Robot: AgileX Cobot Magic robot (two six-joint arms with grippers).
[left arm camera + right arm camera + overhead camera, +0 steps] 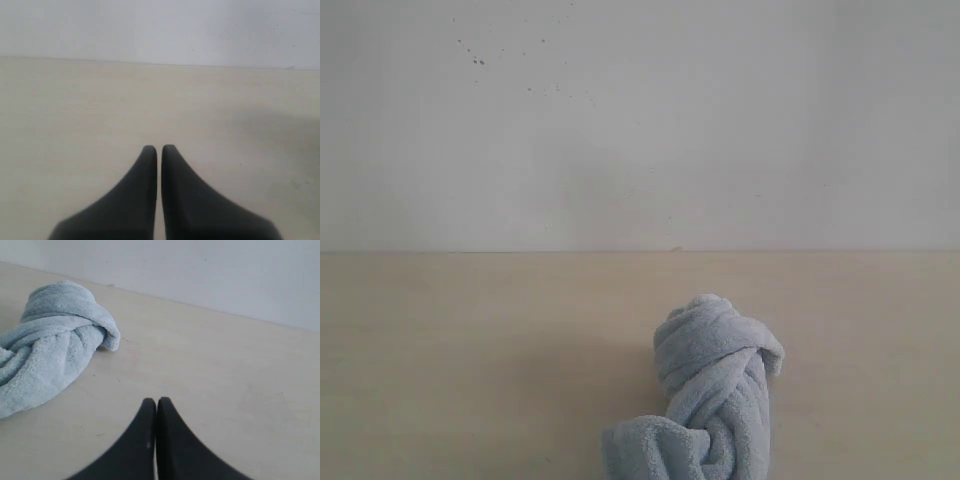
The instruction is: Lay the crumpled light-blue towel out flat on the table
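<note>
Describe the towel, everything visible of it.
The towel is pale grey-blue fluffy terry cloth, twisted and wound into a knot-like bundle with a rounded loop at its far end and thick crossing folds. It lies on the beige table, right of centre and near the exterior view's lower edge, which cuts it off. No tag or hem shows. Only the table touches it; the right gripper, shut, is apart from it.

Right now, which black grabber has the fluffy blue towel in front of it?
The right gripper: its camera shows the towel, twisted up, lying on the table nearby. The left gripper sees no towel at all.
</note>
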